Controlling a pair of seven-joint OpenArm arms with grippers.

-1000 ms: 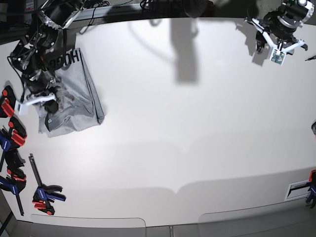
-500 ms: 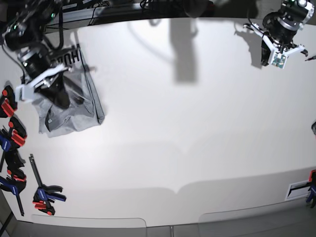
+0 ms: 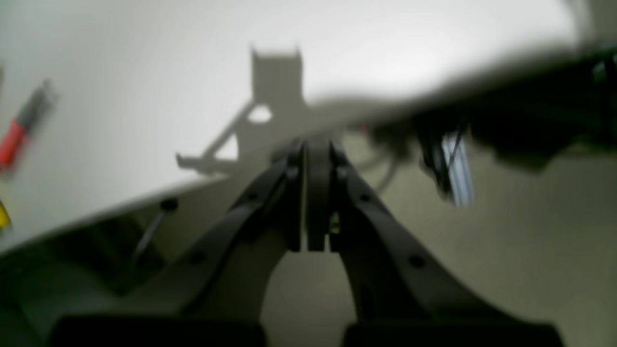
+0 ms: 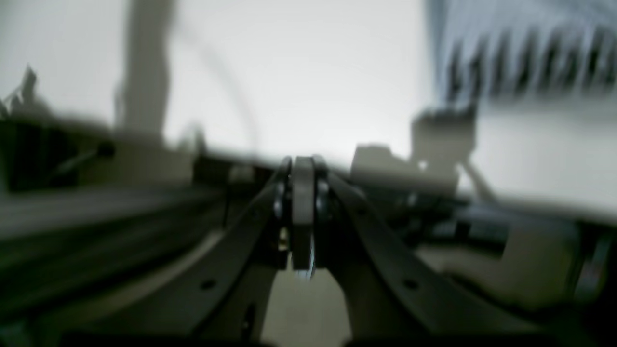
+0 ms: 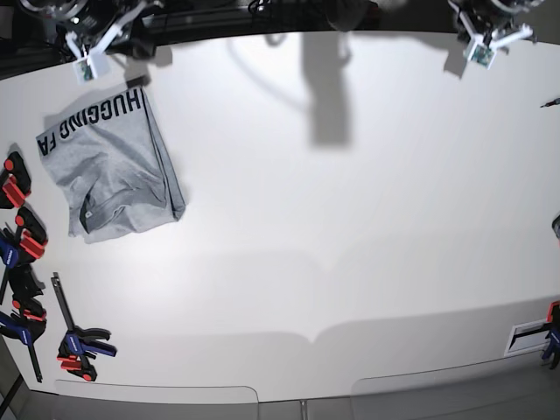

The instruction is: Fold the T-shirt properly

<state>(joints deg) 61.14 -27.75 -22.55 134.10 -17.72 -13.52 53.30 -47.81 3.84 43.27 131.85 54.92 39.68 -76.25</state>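
Note:
The T-shirt [image 5: 109, 171] lies folded into a compact grey bundle at the table's left, with black lettering along its far edge. The right wrist view shows that lettering as a blur [image 4: 520, 58] at its top right. My right gripper [image 5: 90, 52] is up at the far left corner, behind the shirt and clear of it. In its own view the right gripper [image 4: 301, 166] is shut on nothing. My left gripper [image 5: 483, 44] is at the far right corner, and its wrist view shows the left gripper [image 3: 316, 152] shut and empty above the table's edge.
Red, blue and black clamps [image 5: 19, 249] line the left edge, with another clamp [image 5: 80, 343] near the front left. One more clamp [image 5: 551, 332] sits at the right edge. A red-handled tool [image 3: 17, 135] shows blurred in the left wrist view.
My right arm lifted off the T-shirt and drew back to the far left corner, leaving the shirt uncovered. My left gripper closed and pulled back toward the far right edge.

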